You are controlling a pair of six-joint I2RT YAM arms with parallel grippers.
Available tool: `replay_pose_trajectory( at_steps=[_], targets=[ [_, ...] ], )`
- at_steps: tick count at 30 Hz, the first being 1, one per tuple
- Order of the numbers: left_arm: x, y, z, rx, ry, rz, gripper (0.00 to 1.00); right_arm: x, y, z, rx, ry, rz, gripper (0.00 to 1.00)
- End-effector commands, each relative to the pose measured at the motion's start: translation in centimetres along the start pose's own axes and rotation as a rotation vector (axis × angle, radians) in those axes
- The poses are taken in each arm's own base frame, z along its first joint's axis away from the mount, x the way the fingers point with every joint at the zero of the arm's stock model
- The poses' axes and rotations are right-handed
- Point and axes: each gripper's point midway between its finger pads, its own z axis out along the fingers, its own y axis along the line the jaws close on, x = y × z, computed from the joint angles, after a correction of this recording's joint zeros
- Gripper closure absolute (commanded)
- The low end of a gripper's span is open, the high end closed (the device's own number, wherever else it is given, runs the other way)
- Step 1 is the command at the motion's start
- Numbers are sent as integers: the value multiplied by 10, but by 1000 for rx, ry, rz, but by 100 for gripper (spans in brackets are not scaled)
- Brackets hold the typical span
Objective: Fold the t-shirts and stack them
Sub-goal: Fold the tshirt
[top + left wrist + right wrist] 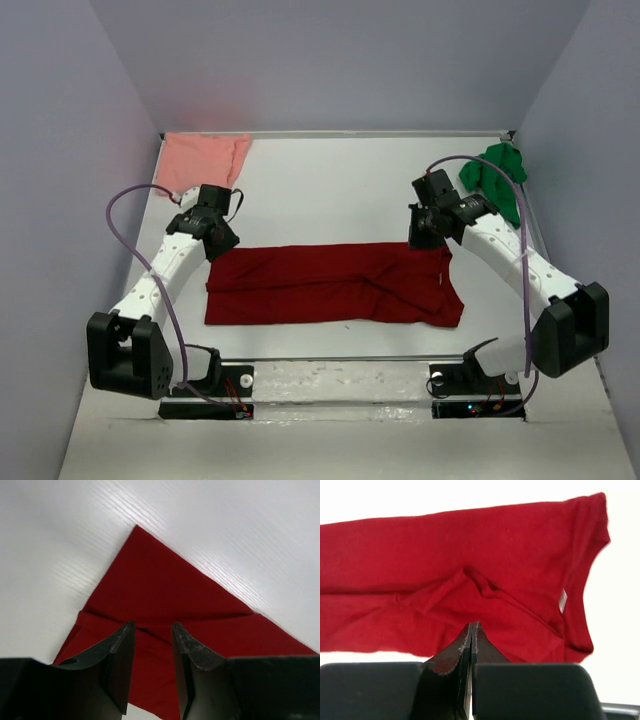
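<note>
The dark red t-shirt (335, 283) lies folded into a long flat band across the middle of the table. My left gripper (222, 240) hovers over its far left corner, open, with only the red cloth (165, 590) lying below the gap (153, 625). Over the far right edge my right gripper (425, 235) is shut (472, 625), its tips pressed together with no cloth between them. The red shirt (470, 555), its collar and a white label spread out beneath it. The pale salmon pink t-shirt (205, 160) lies in the far left corner. The bright green t-shirt (497, 175) is bunched at the far right.
Grey walls close in the white table (330, 190) on the left, back and right. Both arm bases (330, 385) are bolted along the near edge. A purple cable loops off each arm.
</note>
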Motion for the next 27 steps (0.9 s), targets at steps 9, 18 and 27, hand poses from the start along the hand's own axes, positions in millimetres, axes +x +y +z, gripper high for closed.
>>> replay_pose_trajectory(
  at_steps=[9,18,27],
  targets=[
    [35,-85,-4,486,196,249,56,-32,21,56,12,-22,-22,100],
    [41,-89,0,495,233,287,56,-27,29,87,-6,39,-19,100],
    [54,-90,14,481,299,313,56,-20,28,109,-2,77,-17,100]
  ],
)
